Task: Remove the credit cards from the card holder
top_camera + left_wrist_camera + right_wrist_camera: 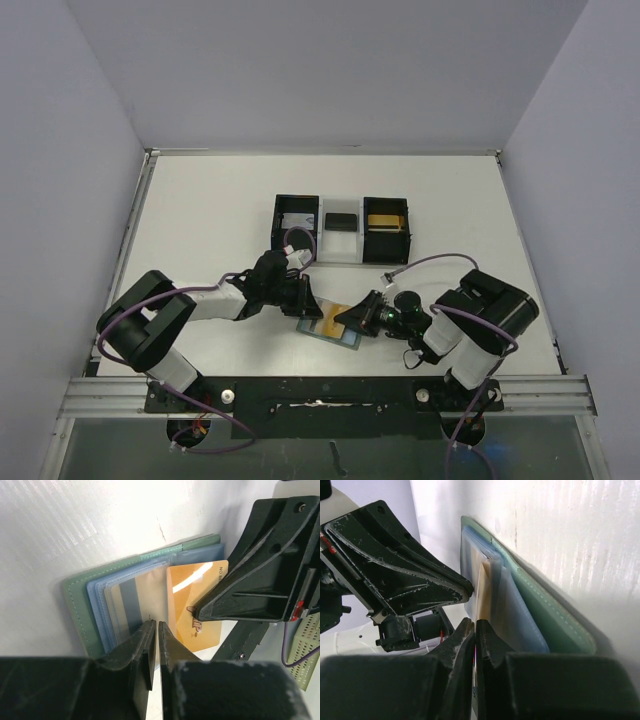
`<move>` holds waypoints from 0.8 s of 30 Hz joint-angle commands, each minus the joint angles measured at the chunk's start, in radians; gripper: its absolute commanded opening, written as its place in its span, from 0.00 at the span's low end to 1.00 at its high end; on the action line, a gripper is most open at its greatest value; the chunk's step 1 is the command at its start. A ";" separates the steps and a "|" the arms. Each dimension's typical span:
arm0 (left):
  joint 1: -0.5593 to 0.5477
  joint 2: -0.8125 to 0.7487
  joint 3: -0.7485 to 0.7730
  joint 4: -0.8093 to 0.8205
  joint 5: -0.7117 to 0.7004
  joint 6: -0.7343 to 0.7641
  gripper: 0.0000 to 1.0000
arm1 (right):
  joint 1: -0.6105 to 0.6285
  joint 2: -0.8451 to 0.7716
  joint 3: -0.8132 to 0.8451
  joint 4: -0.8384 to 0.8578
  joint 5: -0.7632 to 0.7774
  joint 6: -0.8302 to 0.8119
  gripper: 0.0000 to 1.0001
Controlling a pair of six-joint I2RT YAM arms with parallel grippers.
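On the table (200,200), left gripper (156,626) tight on stitched card holder (75,587), right gripper (474,625) tight on glossy orange card (185,600).

The right hand (197,614) hides a corner of the orange plastic card (185,595) (its printed lettering is too blurred to read).

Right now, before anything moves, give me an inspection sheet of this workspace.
Surface: white table, faintly ribbed up close.
Job's things: card holder lies open between the grippers; orange card sticks partly out of a pocket.
Clutter: three-compartment tray behind, an item in each compartment.
Grippers: left gripper shut, seemingly pinching the holder's edge; right gripper shut on the orange card.
Cables: purple cables loop along both arms, off the holder.
Surroundings: grey walls on three sides.
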 commanded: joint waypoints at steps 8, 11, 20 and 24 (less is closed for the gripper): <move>0.002 -0.069 0.041 -0.089 -0.052 0.068 0.13 | -0.069 -0.238 -0.003 -0.230 -0.027 -0.124 0.00; 0.006 -0.107 0.046 -0.107 -0.066 0.079 0.24 | -0.075 -0.352 0.047 -0.476 0.028 -0.191 0.00; 0.010 -0.234 0.298 -0.476 -0.147 0.305 0.51 | -0.075 -0.678 0.167 -0.906 0.188 -0.374 0.00; 0.018 -0.314 0.388 -0.595 -0.239 0.421 0.68 | -0.076 -0.834 0.196 -1.027 0.308 -0.470 0.00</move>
